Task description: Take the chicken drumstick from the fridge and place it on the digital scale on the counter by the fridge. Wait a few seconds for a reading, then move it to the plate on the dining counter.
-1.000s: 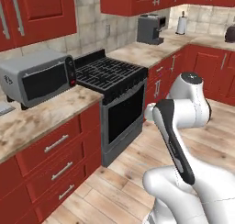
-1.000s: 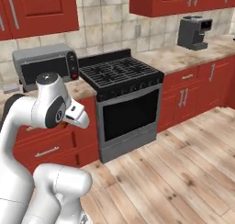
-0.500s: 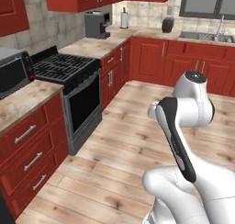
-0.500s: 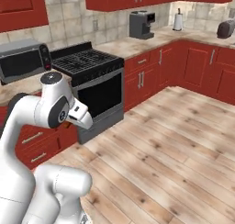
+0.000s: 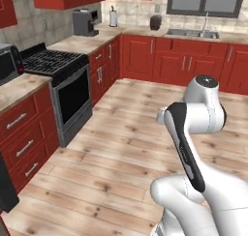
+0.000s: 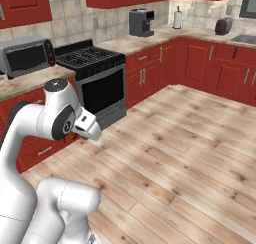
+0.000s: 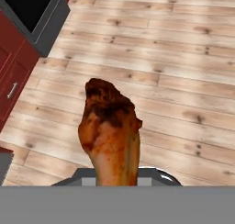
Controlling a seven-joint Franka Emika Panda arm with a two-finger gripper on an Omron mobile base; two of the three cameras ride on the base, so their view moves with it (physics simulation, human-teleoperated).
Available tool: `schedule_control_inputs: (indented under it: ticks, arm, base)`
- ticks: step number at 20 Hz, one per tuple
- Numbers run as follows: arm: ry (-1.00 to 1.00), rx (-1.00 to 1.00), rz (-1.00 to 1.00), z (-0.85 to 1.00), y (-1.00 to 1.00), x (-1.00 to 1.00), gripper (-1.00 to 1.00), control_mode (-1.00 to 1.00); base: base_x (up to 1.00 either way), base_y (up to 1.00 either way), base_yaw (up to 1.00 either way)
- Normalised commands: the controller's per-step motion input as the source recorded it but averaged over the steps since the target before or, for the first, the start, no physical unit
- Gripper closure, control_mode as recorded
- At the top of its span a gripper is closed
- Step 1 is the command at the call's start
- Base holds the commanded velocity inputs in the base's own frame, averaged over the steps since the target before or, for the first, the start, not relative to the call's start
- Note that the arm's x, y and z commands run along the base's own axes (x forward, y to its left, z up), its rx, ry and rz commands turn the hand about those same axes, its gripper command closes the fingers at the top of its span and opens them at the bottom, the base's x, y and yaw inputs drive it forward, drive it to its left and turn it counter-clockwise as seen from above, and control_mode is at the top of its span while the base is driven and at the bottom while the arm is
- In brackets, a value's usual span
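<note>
Stove [image 5: 51, 63], coffee machine [image 6: 141, 22], sink [image 5: 193, 33]

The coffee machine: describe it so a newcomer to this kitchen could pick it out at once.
Start at the black stove set into the red cabinets, then follow the marbled counter along the tiled wall toward the corner. The coffee machine stands there, a boxy dark grey block. It is taller and squarer than the white paper towel roll and the small dark toaster farther along.

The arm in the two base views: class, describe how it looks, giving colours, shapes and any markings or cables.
The arm is built of glossy white, rounded, tube-like segments with bulbous joints. A long dark strip runs along one link, and a round dark grey cap sits on the side of a joint. No cables or lettering are visible.
</note>
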Motion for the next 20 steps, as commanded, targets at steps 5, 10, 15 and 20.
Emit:
schedule_control_inputs:
  ticks: [5,10,15,20]
  arm:
    - [0.00,0.00,0.00,0.00,0.00,0.00,1.00,1.00]
    - [0.00,0.00,0.00,0.00,0.00,0.00,1.00,1.00]
    - [0.00,0.00,0.00,0.00,0.00,0.00,1.00,1.00]
    - [0.00,0.00,0.00,0.00,0.00,0.00,1.00,1.00]
  base:
    - [-1.00,-0.99,-0.07]
    - [-1.00,-1.00,-0.06]
    - [-1.00,-1.00,-0.10]
    - [-0.98,-1.00,-0.16]
